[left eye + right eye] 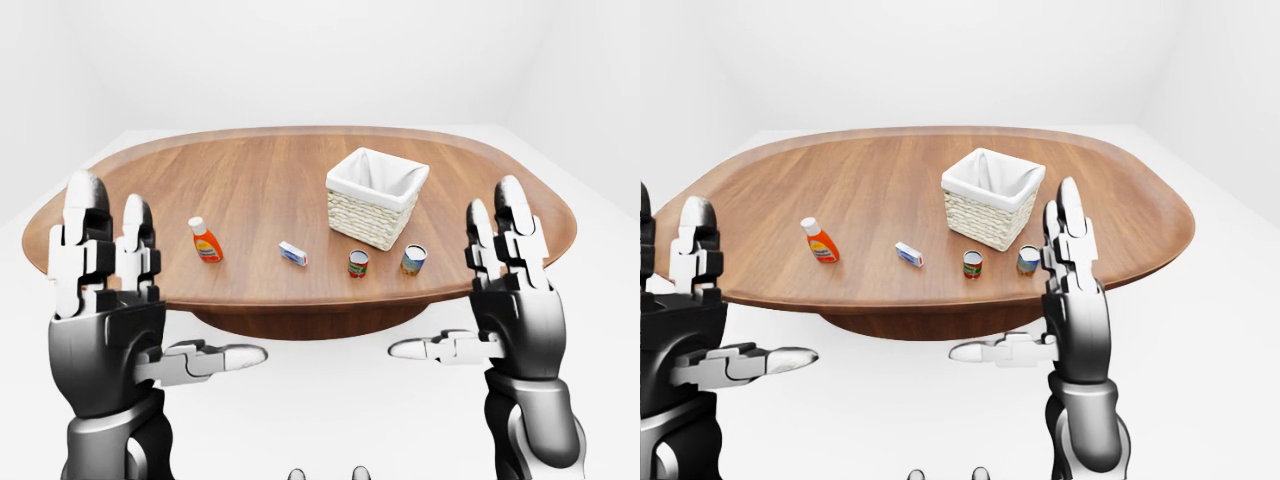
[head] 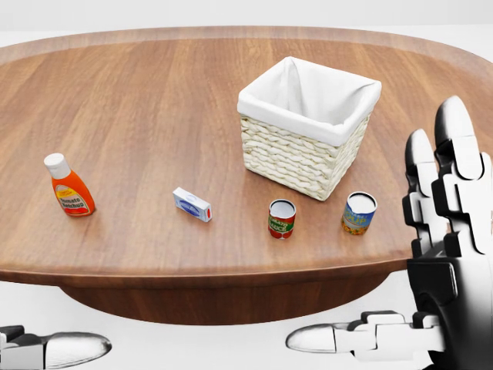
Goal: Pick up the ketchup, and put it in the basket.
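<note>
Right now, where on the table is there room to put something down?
The widest bare wood lies above the ketchup and left of the basket, toward the table's top edge in the head view. It is crowded below the basket, where the small box and two cans sit.

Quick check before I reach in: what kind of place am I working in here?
Most likely a bare simulated test room, not a real kitchen: plain white walls and floor, and one oval wooden table holding only a ketchup bottle, a lined wicker basket, two cans and a small box.
</note>
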`<state>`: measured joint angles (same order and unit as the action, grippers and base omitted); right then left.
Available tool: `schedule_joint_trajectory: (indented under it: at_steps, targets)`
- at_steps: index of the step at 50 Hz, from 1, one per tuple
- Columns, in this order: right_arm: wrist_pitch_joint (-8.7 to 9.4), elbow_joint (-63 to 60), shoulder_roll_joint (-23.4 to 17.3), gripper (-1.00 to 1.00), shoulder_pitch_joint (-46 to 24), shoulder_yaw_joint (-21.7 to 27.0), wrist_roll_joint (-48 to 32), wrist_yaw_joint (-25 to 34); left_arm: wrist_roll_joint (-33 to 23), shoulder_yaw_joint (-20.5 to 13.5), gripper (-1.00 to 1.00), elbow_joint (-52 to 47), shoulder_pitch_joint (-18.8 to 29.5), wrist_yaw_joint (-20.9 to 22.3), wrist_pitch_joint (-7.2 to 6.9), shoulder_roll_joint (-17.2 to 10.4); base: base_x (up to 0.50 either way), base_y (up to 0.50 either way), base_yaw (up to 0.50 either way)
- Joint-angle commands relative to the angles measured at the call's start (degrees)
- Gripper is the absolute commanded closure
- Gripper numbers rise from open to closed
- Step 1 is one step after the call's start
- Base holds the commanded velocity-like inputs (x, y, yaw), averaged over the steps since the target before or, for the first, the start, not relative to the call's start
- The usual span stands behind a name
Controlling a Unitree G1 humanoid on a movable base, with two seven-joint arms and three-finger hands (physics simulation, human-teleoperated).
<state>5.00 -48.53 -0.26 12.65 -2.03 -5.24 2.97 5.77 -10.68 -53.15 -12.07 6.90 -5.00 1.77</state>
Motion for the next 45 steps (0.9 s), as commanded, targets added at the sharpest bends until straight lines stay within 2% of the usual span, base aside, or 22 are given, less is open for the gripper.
schedule_joint_trajectory:
  at_steps: [1, 12, 41, 45]
  targets:
    - [0.00, -4.6, 0.1, -1.00, 1.2, -0.3, -0.9, -0.2, 1.3, -2.3, -1.00, -4.3, -0.2, 0.5, 0.00, 0.7, 0.00, 0.00, 0.00]
    - [0.00, -7.0, 0.2, -1.00, 1.7, -0.6, -0.6, -0.1, 1.8, -2.4, -1.00, -4.5, -0.5, 0.5, 0.00, 0.7, 0.00, 0.00, 0.00]
    - [0.00, -5.8, -0.4, -1.00, 1.9, -2.4, -2.2, -1.0, 0.6, -1.7, -1.00, -3.6, -0.6, 0.6, 0.00, 0.7, 0.00, 0.50, 0.00]
    - [0.00, -4.6, -0.3, -1.00, 1.4, -2.7, -2.9, -1.8, -0.7, -0.7, -1.00, -3.2, -1.1, 0.6, 0.00, 0.7, 0.00, 0.00, 0.00]
